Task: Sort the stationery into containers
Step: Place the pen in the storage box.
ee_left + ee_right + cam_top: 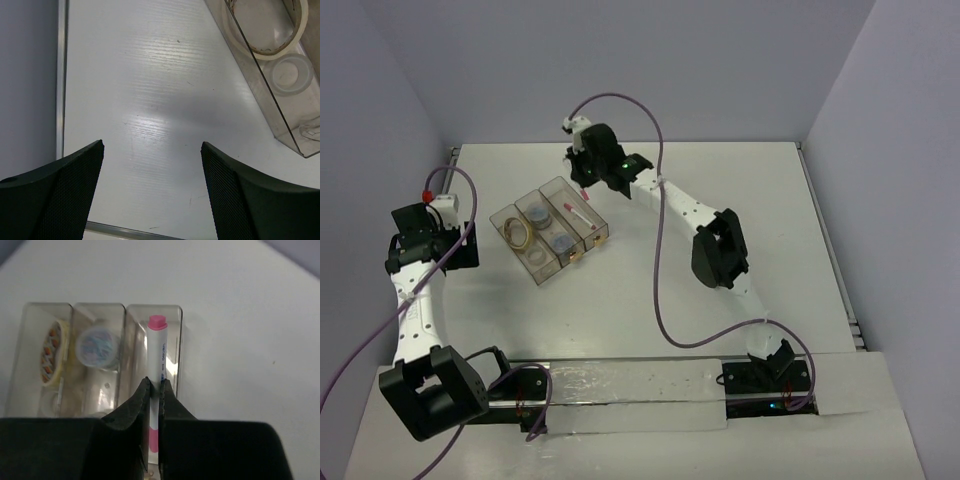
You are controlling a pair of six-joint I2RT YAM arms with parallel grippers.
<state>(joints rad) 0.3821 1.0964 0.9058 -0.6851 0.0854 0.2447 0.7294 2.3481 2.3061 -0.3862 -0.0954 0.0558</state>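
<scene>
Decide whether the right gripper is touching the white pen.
Touching. The right wrist view shows the right gripper clamped on the pen, both fingers against its barrel, no gap.

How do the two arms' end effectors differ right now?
The left end effector is wide open and holds nothing; the right end effector is shut on a white pen. The left one faces bare table beside the bins; the right one is lined up along the bins' outer compartment. Both are black.
</scene>
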